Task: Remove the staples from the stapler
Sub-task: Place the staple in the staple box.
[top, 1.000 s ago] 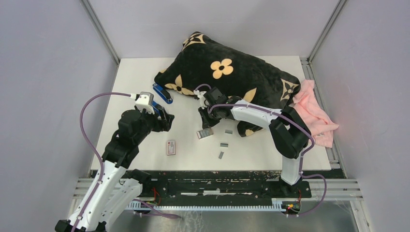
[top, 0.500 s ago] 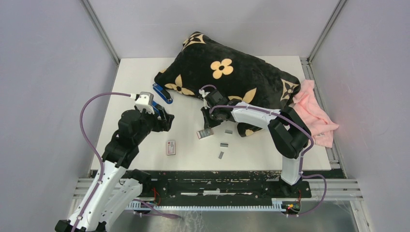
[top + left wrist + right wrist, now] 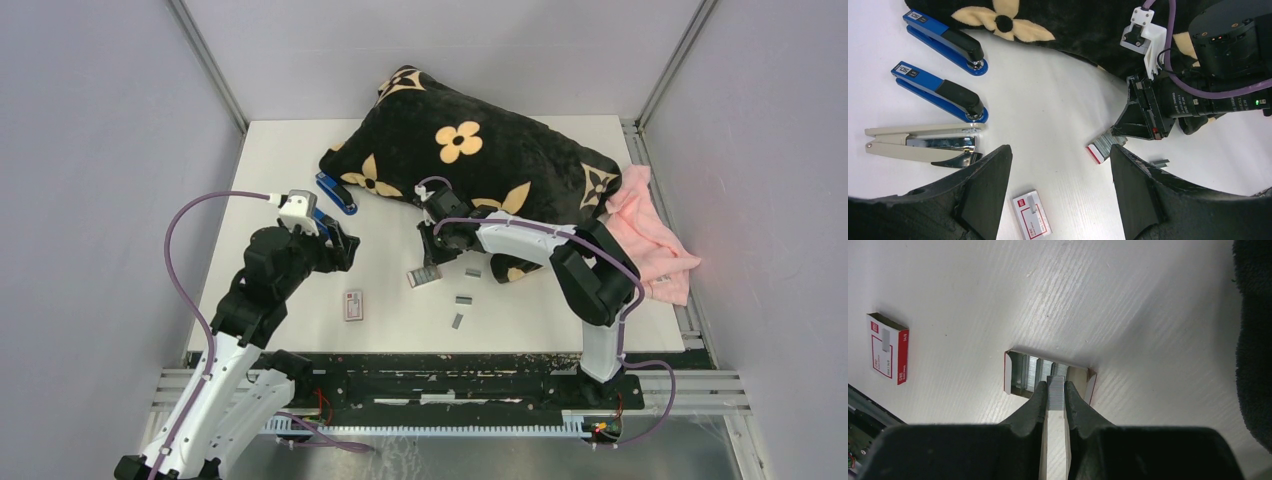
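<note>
Three loose staples (image 3: 463, 299) lie on the surface (image 3: 290, 160) near my right arm, so I judge the unloading well along. My right fingers (image 3: 1042, 394) are clamped on one more staple strip (image 3: 1055, 386), its tip over an open red-and-white staple box (image 3: 1009, 372) that already has grey strips inside. The stapler (image 3: 923, 142) lies on the surface just in front of my left fingers (image 3: 990, 177), near the two blue staplers (image 3: 943, 42); its pale top arm is swung up off the shiny magazine. I cannot tell whether the magazine is empty. From above, my left arm hides it. My left fingers are spread wide with nothing between them. What I think remains is to set this strip down and check the magazine.

Compared with a second ago, my right wrist has crept slightly to the right in the top view, and the open box has stayed where it was. My left arm and the loose staples have not moved.
</note>
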Controlling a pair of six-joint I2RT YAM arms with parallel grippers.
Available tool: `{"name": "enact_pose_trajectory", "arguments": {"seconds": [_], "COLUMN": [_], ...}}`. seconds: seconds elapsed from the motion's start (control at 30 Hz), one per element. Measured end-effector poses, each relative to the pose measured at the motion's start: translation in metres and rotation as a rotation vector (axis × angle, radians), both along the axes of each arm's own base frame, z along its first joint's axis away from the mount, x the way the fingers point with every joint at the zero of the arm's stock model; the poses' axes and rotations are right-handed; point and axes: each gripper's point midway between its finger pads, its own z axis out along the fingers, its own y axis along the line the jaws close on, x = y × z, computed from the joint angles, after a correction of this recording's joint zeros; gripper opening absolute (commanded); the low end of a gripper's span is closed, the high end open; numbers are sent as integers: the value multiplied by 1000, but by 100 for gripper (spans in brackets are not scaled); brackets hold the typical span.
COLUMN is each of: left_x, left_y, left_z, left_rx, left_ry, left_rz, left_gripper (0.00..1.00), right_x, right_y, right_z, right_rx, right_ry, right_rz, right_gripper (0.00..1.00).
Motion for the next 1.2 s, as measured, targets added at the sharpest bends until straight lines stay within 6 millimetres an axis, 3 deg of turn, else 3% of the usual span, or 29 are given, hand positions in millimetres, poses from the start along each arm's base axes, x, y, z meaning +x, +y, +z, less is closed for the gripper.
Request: {"name": "enact_pose_trajectory", "arguments": {"seconds": [1.2], "left_x": [0], "left_y": [0], "left_z": [0], "left_rx": [0], "left_ry": [0], "left_rz": [0], "left_gripper": [79], "right_x": [2], "right_y": [-8], "right_z": [-17], "right_rx": [-57], "right_ry": [5], "right_rz": [-18], "right_gripper": [17]}}
